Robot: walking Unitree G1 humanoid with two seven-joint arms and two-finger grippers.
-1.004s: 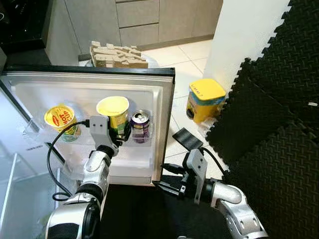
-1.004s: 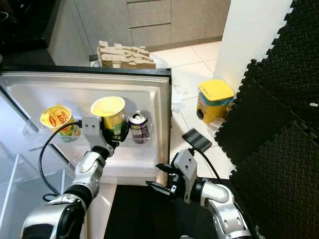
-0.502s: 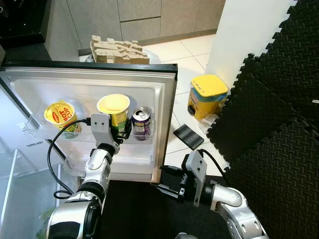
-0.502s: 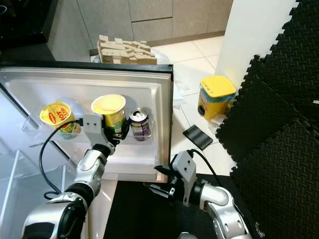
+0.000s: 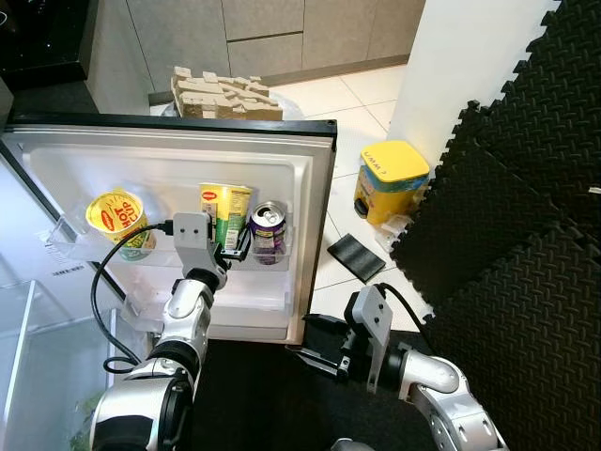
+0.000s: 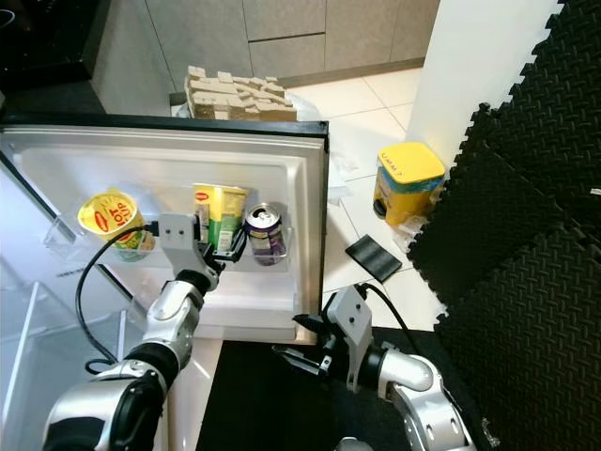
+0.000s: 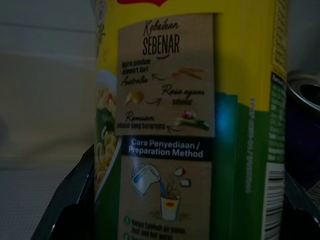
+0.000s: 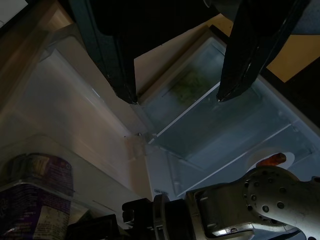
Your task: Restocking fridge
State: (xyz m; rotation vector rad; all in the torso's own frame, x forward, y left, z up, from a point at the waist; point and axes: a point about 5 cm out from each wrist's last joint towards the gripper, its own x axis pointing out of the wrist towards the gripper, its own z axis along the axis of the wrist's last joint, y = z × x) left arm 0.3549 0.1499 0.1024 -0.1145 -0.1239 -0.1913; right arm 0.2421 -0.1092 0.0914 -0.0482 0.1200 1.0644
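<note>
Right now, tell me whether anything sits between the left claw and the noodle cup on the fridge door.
Nothing does. The left claw is at the noodle cup on the door shelf, fingers either side; the can stands beside it.

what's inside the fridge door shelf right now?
Door shelf holds three items: a tilted noodle cup, a second noodle cup between the left gripper fingers, and a purple can. The cups' bases are hidden.

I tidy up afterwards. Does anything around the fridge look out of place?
Yes: a yellow tub and a flat black pad lie loose on the floor tiles beside the open fridge door, where things could be tripped over.
</note>
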